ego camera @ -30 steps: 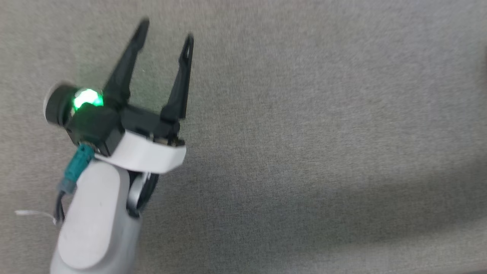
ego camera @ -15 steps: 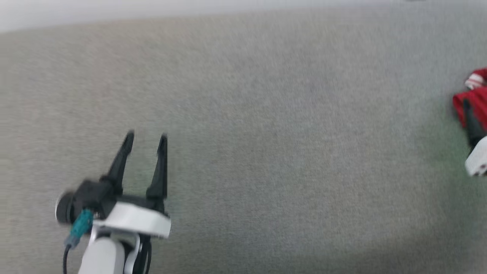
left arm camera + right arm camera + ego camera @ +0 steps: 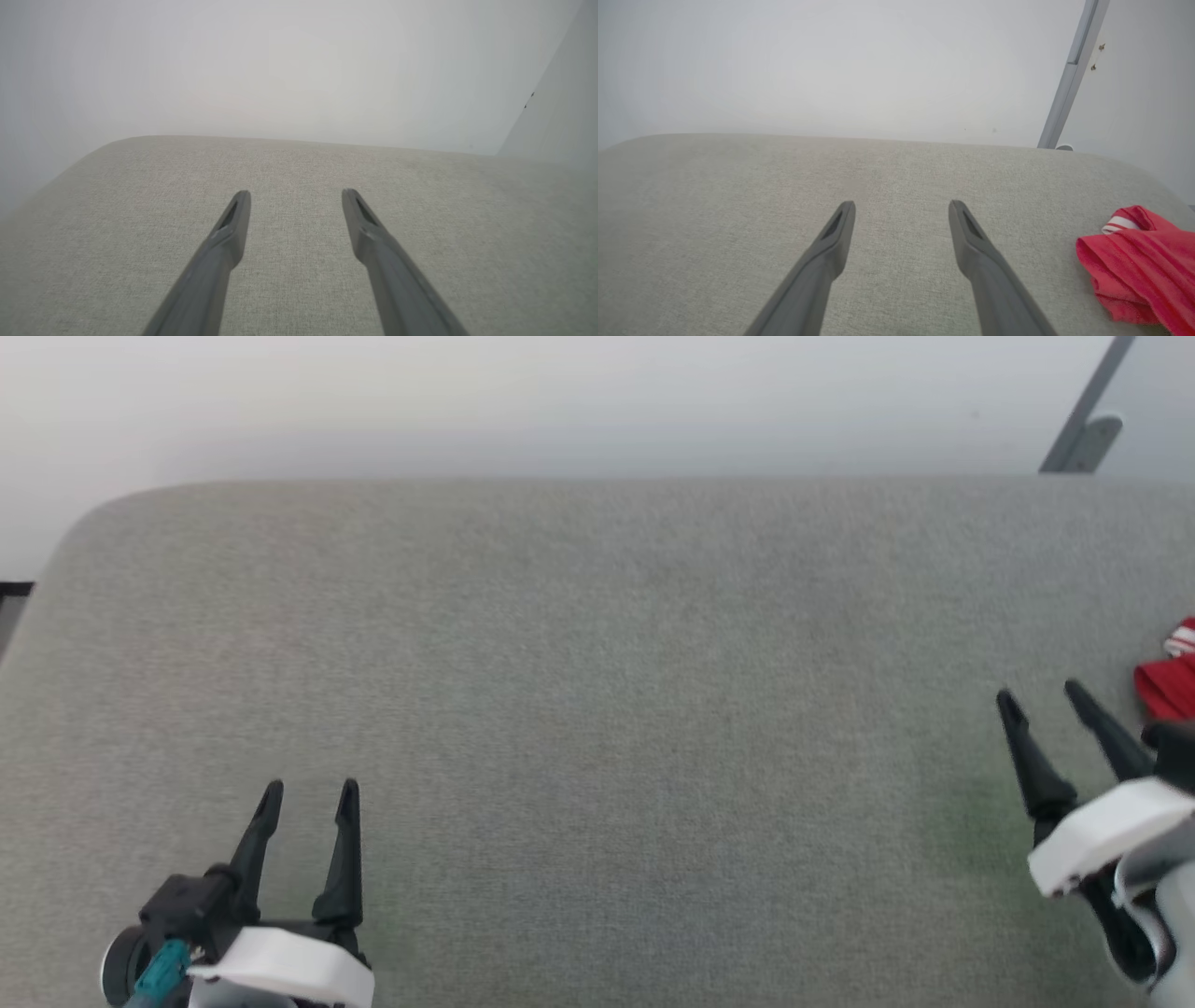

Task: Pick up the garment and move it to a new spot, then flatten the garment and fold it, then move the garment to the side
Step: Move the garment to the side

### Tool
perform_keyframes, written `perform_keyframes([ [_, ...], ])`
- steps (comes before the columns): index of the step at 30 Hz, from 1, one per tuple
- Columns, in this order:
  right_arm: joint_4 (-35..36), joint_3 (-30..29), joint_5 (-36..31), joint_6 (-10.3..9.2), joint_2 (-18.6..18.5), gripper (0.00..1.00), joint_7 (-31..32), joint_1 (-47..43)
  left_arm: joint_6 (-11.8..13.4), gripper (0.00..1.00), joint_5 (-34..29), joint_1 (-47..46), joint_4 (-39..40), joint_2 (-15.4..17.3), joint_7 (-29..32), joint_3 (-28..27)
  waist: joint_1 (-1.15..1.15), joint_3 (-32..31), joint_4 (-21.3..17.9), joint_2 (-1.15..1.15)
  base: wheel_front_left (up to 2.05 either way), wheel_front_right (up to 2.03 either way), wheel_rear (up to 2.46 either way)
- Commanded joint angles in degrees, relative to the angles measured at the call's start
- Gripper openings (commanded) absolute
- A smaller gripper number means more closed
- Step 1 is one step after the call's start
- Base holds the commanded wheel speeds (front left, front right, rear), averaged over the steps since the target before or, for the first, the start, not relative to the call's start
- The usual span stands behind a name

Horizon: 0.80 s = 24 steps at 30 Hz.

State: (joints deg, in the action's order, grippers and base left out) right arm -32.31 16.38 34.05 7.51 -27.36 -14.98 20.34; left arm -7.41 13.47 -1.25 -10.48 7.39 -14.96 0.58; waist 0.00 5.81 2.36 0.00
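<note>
— Two grippers, is that right? How are they standing?
— Two, yes. I am holding my left gripper [image 3: 311,786] over the near left part of the grey cloth-covered surface [image 3: 597,644]. Its two fingers are standing apart with nothing between them. I am holding my right gripper [image 3: 1038,691] over the near right part, and its two fingers are also standing apart, gripping nothing.
— And how many garments are you seeing?
— One. The red garment [image 3: 1169,693] is lying crumpled on the surface at its right side, near my right gripper, and my fingers are not touching it. One white striped edge is showing at its top. My left gripper is hanging well apart from it.
— Anything else?
— One grey metal bar [image 3: 1088,415] is slanting up the pale wall [image 3: 560,401] behind the surface.
</note>
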Motion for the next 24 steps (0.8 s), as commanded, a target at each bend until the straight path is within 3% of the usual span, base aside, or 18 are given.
perform_keyframes([
  [1, 0.95, -0.69, -0.35, -0.05, 0.49, 1.0, -0.23, -1.66, -0.08, 1.0, 0.09, 0.89, 0.08, 0.2, -0.31, -0.14, 0.0, -1.35, 1.05, 0.0, 0.0, 0.0, 0.0],
  [24, 24.49, -16.55, -10.1, -0.04, 11.11, 1.0, 1.38, -22.65, -0.08, 1.0, -0.97, 9.95, 6.33, 1.01, -0.31, -1.46, 0.0, -7.21, 4.02, 0.0, 0.0, 0.0, 0.0],
])
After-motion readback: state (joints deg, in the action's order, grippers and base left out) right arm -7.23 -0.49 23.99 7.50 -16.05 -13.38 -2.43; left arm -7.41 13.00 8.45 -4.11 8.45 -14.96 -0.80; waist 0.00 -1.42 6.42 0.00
